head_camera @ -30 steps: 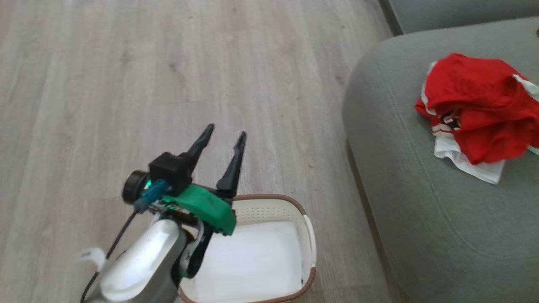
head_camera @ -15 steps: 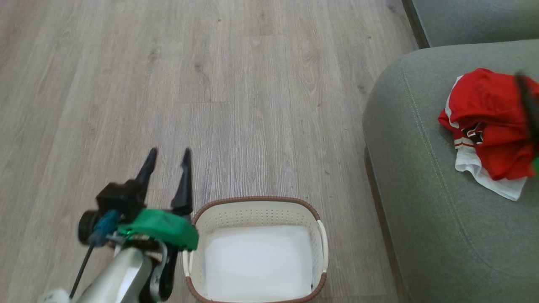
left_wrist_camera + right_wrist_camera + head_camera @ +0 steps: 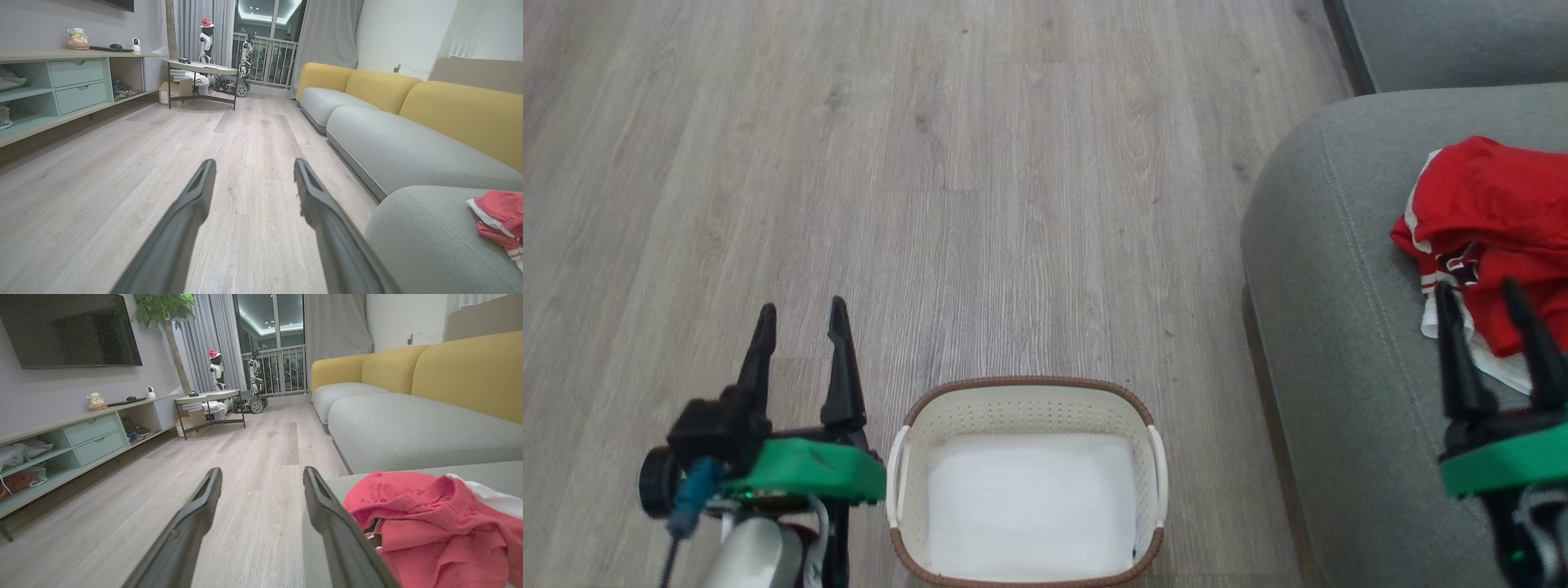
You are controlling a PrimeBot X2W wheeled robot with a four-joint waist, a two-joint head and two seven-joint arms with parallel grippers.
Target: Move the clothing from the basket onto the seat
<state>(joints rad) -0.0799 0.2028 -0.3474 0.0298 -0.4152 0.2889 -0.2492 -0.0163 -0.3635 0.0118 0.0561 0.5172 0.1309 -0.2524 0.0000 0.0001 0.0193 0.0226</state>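
**Left gripper** (image 3: 801,308): fingers spread, nothing between them; well above the floor (image 3: 1013,163), just left of the basket.

**Right gripper** (image 3: 1478,287): fingers spread, holding nothing; over the seat's near part, tips at the near edge of the clothing. Whether they touch it cannot be told.

**Basket** (image 3: 1021,382): upright on the floor between the two grippers, closer to the left one; white bottom showing.

**Clothing** (image 3: 1494,204): crumpled red-and-white heap on the seat (image 3: 1339,327), right of the basket, with a strip of floor between basket and seat.

**Surroundings:**
- Grey cushions with yellow backrests (image 3: 461,110) run along the right.
- Low table (image 3: 202,67) stands at the far end.
- Shelf unit with mint drawers (image 3: 77,81) lines the left wall, under a dark television (image 3: 69,330).
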